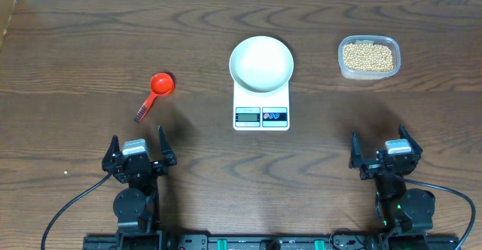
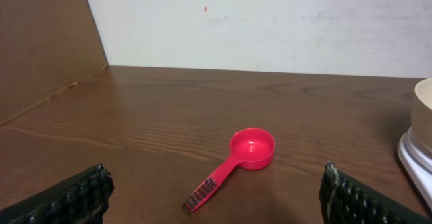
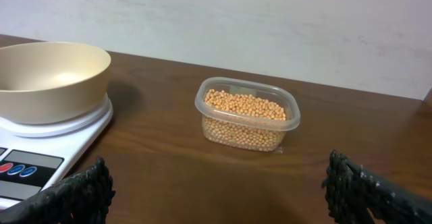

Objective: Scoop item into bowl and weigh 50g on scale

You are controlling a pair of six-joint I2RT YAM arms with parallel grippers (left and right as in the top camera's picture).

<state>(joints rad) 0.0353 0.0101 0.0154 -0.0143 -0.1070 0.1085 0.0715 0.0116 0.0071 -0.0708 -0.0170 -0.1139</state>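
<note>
The white bowl [image 1: 261, 62] stands empty on the white scale [image 1: 261, 111] at the table's middle; both show at the left of the right wrist view, bowl [image 3: 50, 79] on scale [image 3: 40, 150]. The tan-yellow beans [image 1: 368, 56] fill a clear plastic tub [image 1: 343, 68] at the back right, also in the right wrist view [image 3: 244, 113]. A red scoop [image 1: 155, 92] lies left of the scale, also in the left wrist view [image 2: 236, 160]. My left gripper [image 1: 138, 153] and my right gripper [image 1: 385, 152] are both open and empty near the front edge.
A brown panel [image 2: 40, 48] stands at the table's left edge. A pale wall [image 3: 270, 21] runs along the back of the table.
</note>
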